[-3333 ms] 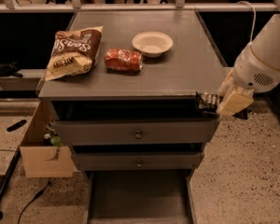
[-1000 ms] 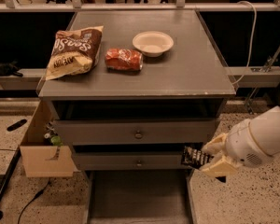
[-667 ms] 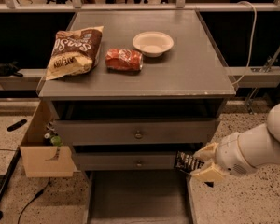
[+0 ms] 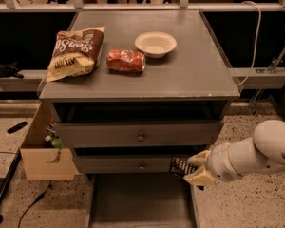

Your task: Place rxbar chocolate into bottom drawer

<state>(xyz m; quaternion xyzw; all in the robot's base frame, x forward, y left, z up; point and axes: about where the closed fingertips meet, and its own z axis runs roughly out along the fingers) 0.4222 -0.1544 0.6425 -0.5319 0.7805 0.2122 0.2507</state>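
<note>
My gripper [image 4: 194,169] is at the lower right, in front of the cabinet's right side, shut on the rxbar chocolate [image 4: 180,166], a small dark bar with pale lettering that sticks out to the left of the fingers. The bar hangs over the right rear part of the bottom drawer [image 4: 137,198], which is pulled out and shows a flat grey floor with nothing on it. The white arm [image 4: 256,151] reaches in from the right.
On the cabinet top [image 4: 190,75] lie a brown-and-cream chip bag [image 4: 76,52], an orange-red can [image 4: 126,61] and a white bowl [image 4: 155,43]. Two upper drawers with knobs [image 4: 141,137] are closed. A cardboard box [image 4: 42,151] stands at the left.
My gripper has come down from beside the cabinet top to the level of the lower drawers and moved left, carrying the bar over the open bottom drawer.
</note>
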